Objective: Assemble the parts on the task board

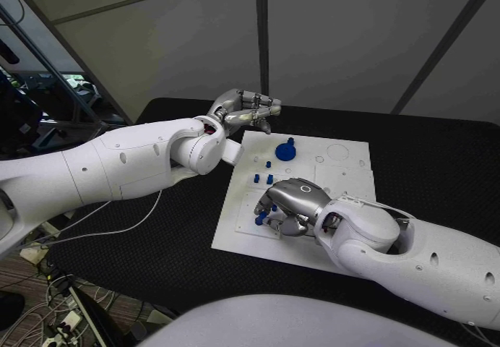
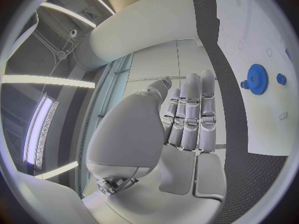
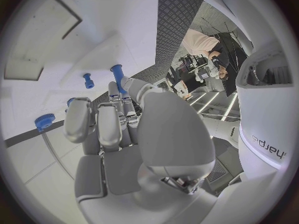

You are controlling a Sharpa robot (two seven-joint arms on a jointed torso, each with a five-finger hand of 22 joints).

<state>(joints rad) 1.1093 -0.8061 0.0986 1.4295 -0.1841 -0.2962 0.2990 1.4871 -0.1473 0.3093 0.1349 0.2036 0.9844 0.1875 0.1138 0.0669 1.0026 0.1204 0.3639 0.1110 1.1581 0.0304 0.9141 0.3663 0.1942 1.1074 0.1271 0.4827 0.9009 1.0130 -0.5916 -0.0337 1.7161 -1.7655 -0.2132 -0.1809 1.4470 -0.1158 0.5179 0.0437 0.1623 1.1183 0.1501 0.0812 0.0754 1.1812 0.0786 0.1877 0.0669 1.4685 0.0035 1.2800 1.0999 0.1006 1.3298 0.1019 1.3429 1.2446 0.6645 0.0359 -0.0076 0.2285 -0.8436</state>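
The right hand (image 1: 290,206) sits low over the near part of the task board (image 1: 349,181), knuckles up, fingers curled down onto the plate. In the right wrist view its fingertips (image 3: 118,92) close round a blue peg (image 3: 117,74), which stands out beyond them; the peg appears pinched, presumably to be carried to or seated in a hole. In that same view a smaller blue peg (image 3: 87,80) stands apart on the white surface, and a blue toothed piece (image 3: 44,121) lies just beside the hand. In the head view a few small blue parts (image 1: 261,213) show at the hand's left side, and further short pegs (image 1: 264,177) stand near the board's middle.

Beyond these a blue gear (image 1: 285,151) rests on the far half of the board; the left wrist view shows the same gear (image 2: 256,77) with a small blue knob (image 2: 281,78) beside it.

Farthest, the left hand (image 1: 248,108) hovers off the board's far left corner, over the black table (image 1: 438,159), holding nothing, its fingers (image 2: 193,112) partly curled and laid side by side. It seems parked clear of the work.

The board's far right part and near edge lie bare, leaving room for the right hand to travel; the left forearm crowds the board's left edge.
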